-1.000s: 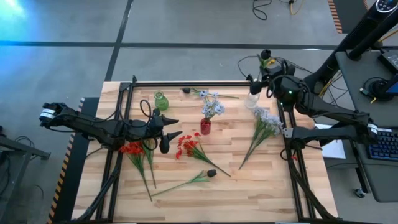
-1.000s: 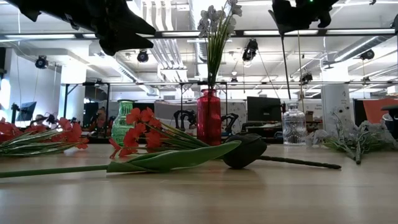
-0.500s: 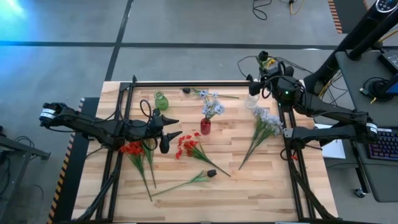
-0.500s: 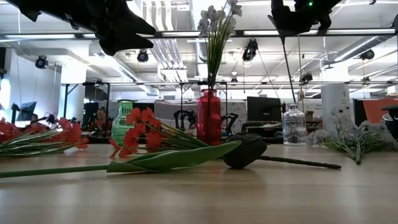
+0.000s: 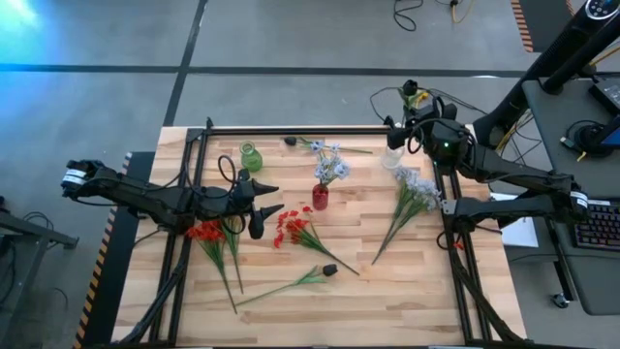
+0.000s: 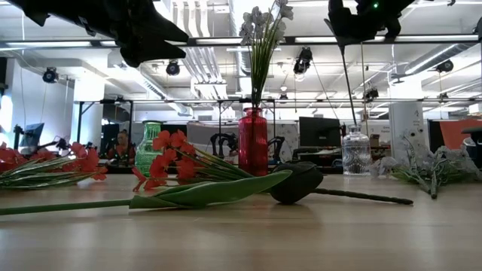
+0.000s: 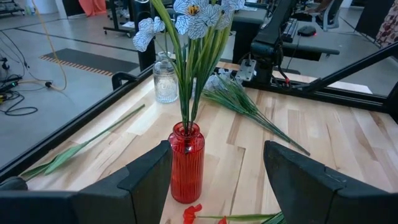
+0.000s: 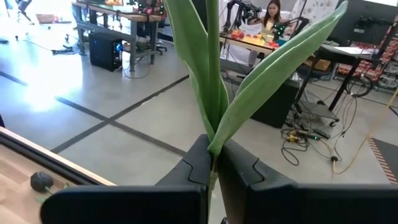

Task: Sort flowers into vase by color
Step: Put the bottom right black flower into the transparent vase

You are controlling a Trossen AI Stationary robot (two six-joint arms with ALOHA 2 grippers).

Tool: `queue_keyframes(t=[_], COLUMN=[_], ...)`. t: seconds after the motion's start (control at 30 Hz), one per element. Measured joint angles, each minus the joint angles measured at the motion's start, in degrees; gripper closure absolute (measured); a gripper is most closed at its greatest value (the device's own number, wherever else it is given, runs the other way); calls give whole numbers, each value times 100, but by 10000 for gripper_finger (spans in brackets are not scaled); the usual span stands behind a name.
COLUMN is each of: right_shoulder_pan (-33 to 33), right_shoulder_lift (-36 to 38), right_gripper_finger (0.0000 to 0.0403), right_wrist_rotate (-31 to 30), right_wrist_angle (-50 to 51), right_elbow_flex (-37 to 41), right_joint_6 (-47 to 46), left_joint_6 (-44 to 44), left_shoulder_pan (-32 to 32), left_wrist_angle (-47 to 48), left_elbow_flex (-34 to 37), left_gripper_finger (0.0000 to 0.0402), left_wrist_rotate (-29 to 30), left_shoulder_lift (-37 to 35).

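My right gripper (image 5: pixel 415 139) is shut on a green-leaved flower (image 8: pixel 214 74) above the clear vase (image 5: pixel 392 155) at the far right. My left gripper (image 7: pixel 217 149) hangs open over the table's left side, facing the red vase (image 7: pixel 186 162), which holds pale blue-white flowers (image 5: pixel 329 165). A green vase (image 5: pixel 250 155) stands far left. Lying on the table are red flowers (image 5: pixel 205 233) (image 5: pixel 291 228), a pale bunch (image 5: pixel 415 189), a dark-bud flower (image 5: pixel 329 269) near the front and another (image 5: pixel 289 142) at the far edge. My right gripper pinches the flower's stalk just below where its leaves branch (image 8: pixel 213 149), between its two fingers. The fingers come in level and lie across the upright stalk. The leaves rise above them; the thin stalk (image 6: pixel 348 83) hangs down to the clear vase's mouth, and whether it is inside I cannot tell.
A black frame rail (image 5: pixel 291 129) runs along the table's far edge and down both sides. Bare wood lies along the near edge (image 5: pixel 387 310). Beyond the table are cables on the floor and a desk with a keyboard (image 5: pixel 601 223).
The thin stalk hanging below my right gripper has swung a little, and its lower end now stands nearer the clear vase's mouth. My left arm has kept still.
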State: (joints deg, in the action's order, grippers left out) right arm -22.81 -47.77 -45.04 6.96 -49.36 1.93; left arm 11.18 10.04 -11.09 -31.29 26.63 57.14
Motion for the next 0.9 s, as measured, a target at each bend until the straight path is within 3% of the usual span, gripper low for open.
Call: queue_keyframes(t=[0.9], right_shoulder_pan=[-66], right_shoulder_lift=[-7], right_gripper_finger=[390], right_wrist_rotate=[-6], right_wrist_angle=[-2], right_elbow_flex=[309], right_joint_6=[-246], left_joint_6=[0], left_shoulder_pan=[-2], left_wrist_angle=[0], left_elbow_flex=[0], left_gripper_finger=[166], left_wrist_rotate=[0], left_shoulder_lift=[0])
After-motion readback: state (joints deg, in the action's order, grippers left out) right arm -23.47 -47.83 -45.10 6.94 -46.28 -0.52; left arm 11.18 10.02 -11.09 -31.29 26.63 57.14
